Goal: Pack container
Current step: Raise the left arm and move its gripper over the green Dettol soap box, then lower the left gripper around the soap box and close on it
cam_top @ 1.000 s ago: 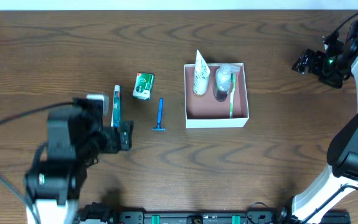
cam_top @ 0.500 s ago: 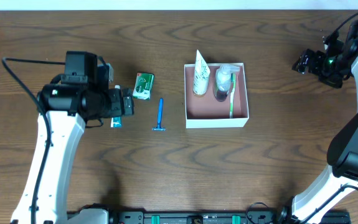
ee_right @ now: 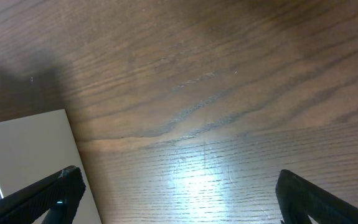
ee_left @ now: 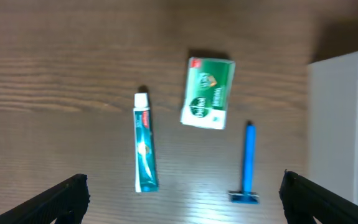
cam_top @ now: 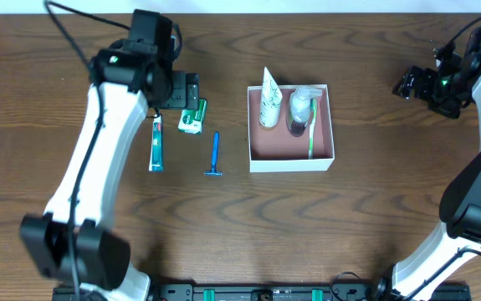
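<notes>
Right, the container (cam_top: 290,164) sits flat a little right of the tabletop's middle, closer to the far edge than the near one. It has white walls and a pink-brown floor, and the near half of the floor is bare except for the toothbrush. Inside:
- white tube (cam_top: 268,100) leaning in the far-left corner, its top past the far wall
- clear bottle (cam_top: 300,107) just beside it, dark at the base
- green toothbrush (cam_top: 312,134) lying along the right wall

Left of the container, all flat on the table (cam_top: 374,217) and apart from one another:
- blue razor (ee_left: 249,162) nearest the container, head toward the near edge
- green packet (ee_left: 208,93) next, closer to the far edge
- toothpaste tube (ee_left: 144,143) furthest left, cap toward the far edge

My left gripper (ee_left: 185,179) hangs above the packet's far end, fingers spread wide, nothing between them. My right gripper (ee_right: 179,177) is near the right edge toward the far-right corner, well apart from the container. Its fingers are also spread, empty, over bare wood.

The surface is dark brown wood grain, with a glare patch in the right wrist view. A pale strip runs beyond the far edge.
</notes>
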Controlling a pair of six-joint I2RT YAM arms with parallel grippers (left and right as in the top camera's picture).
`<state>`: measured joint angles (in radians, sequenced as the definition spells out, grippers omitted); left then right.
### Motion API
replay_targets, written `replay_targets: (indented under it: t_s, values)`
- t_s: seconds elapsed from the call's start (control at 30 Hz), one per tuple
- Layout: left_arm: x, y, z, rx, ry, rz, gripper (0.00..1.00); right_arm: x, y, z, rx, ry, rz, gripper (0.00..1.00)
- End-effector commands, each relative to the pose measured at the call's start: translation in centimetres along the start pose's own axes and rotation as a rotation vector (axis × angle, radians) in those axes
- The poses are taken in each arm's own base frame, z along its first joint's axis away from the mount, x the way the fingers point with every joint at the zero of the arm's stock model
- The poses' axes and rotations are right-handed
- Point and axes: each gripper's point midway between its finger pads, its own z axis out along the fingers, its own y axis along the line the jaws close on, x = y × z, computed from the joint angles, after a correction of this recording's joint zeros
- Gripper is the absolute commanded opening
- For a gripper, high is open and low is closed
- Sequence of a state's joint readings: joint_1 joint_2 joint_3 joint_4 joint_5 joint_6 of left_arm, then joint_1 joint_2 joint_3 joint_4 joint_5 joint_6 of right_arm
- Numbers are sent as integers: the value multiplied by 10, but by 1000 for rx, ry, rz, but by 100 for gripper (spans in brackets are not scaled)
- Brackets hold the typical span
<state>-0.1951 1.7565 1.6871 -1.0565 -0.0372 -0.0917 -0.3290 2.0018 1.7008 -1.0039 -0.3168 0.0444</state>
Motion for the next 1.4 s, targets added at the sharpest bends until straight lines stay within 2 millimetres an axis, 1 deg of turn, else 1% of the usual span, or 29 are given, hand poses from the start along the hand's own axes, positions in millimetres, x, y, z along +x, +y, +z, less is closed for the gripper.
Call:
replay_targets:
  t_s: [0.0,0.1,0.17,0.23,0.3,0.5,0.73,0.87,1.03,1.2,1.37]
  values:
    - [-2,9,28,-63,46,46,98,-7,0,-6,0,-22,-10,99]
    - [-4,9,50,-67,69,33,98,-7,0,-6,0,-23,-10,99]
    - [-7,4,58,-50,67,17,98,-7,0,-6,0,-23,-10,99]
    - [-8,-7,63,11,67,16,98,-7,0,-6,0,-23,-10,99]
    - [-9,-13,68,41,72,34,98,-7,0,-6,0,-23,-10,99]
    - [-6,-11,84,27,100,36,98,-7,0,-6,0,-23,-10,99]
    - [4,-12,116,19,163,41,98,-7,0,-6,0,-23,-10,99]
    - [8,-13,131,16,185,42,98,-7,0,-6,0,-23,-10,99]
    - [11,-13,143,14,205,44,98,-7,0,-6,0,-22,-10,99]
    - [16,-19,150,41,225,41,98,-7,0,-6,0,-23,-10,99]
    - [21,-19,158,38,247,43,98,-7,0,-6,0,-23,-10,99]
